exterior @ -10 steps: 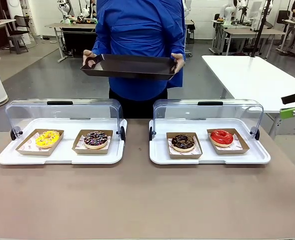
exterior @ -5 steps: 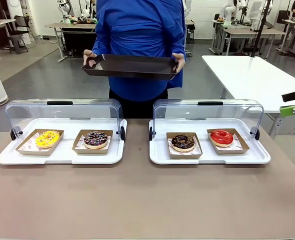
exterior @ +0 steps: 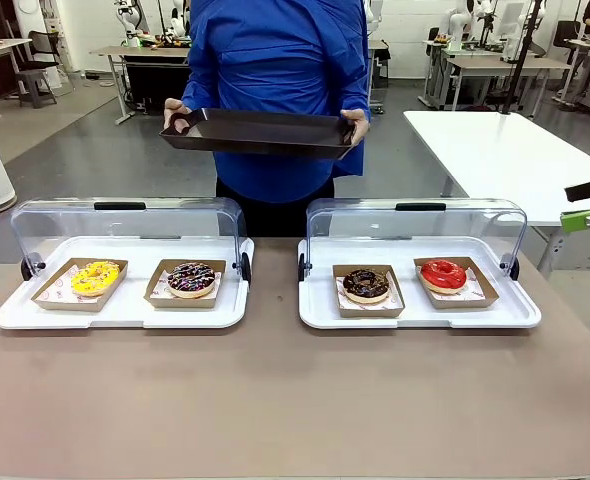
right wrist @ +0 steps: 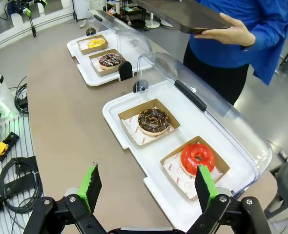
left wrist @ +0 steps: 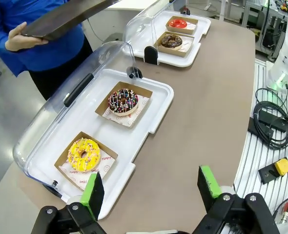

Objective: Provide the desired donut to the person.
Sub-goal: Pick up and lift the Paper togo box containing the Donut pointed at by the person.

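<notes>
Left gripper [left wrist: 150, 184]: jaws spread wide, nothing between the green pads [left wrist: 92, 187].
Left wrist: held high by the left end of the table [left wrist: 197, 112], tilted down along it.
Right gripper [right wrist: 147, 181]: jaws wide apart, empty.
Right wrist: raised at the table's right end, angled down.
Right fingers [exterior: 575, 222]: just past the right edge, above table level.

- The person [exterior: 275, 60], in a bright blue shirt, stands at the table's far side, holding a dark tray [exterior: 260, 132] level in both hands.
- The yellow donut [exterior: 95, 276] lies flat in a cardboard holder, in front of the person and far to the robot's left.
- The sprinkled chocolate donut [exterior: 191, 279] lies likewise, slightly left of the person.
- The plain chocolate donut [exterior: 366, 284] lies slightly right of the person.
- The red donut [exterior: 443, 274] lies farther right of the person.
</notes>
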Tool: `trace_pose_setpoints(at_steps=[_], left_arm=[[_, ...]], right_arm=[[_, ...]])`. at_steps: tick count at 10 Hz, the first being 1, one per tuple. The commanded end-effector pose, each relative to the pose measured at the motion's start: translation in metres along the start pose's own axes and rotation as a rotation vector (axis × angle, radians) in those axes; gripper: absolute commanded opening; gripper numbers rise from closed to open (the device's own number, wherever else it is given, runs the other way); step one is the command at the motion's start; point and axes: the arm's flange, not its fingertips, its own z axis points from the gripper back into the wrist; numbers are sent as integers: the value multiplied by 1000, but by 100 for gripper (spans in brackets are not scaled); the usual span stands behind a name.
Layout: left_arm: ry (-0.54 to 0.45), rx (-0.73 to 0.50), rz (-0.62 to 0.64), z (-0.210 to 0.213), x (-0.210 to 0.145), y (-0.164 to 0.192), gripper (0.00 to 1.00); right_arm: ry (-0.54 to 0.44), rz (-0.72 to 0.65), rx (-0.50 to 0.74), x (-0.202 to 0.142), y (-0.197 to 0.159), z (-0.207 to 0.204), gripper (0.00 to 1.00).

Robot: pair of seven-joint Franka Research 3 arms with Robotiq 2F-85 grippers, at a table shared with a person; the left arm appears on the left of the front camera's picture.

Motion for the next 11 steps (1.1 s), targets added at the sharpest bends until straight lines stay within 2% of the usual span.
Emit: trace_pose_setpoints(at_steps=[1,2,11], left_arm=[[-10,11,-34,-46,-35,-54,100],[0,0,0,0,0,0,100],[0,0,0,0,0,0,100]], right_arm=[[-48,-4,-34,-7,8,-9,100],[0,0,0,0,0,0,100],[0,0,0,0,0,0,100]])
